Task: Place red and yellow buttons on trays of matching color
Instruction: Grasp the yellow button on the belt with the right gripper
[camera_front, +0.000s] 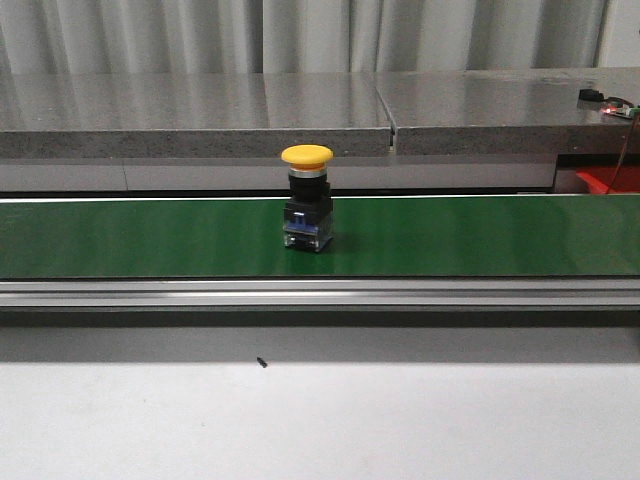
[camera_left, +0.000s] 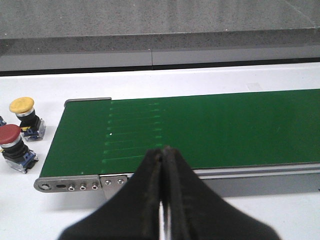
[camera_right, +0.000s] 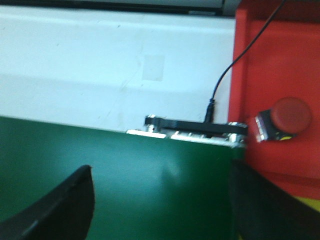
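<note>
On my front camera a yellow button (camera_front: 306, 208) stands upright on the green belt (camera_front: 480, 235), about at the middle of its width, its cap up and its dark body resting on the belt surface. Neither arm shows in that view. At the far right edge, behind the belt, I can just make out a corner of the red tray (camera_front: 607, 181).

From the left wrist, my left gripper (camera_left: 162, 220) has its fingers pressed together with nothing between them, hanging just in front of the belt's near rail. Off the belt's end, on the white table (camera_left: 30, 210), sit two more buttons close together: one with a yellow cap (camera_left: 25, 116) and, just beside it, one with a red cap (camera_left: 14, 147). Both are upright and clear of the belt.

From the right wrist, my right gripper (camera_right: 162, 210) is spread wide over the belt's other end, holding nothing. The red tray lies right against that end, and inside it a red button (camera_right: 282, 120) stands upright. A black cable (camera_right: 235, 60) runs across the tray's rim
</note>
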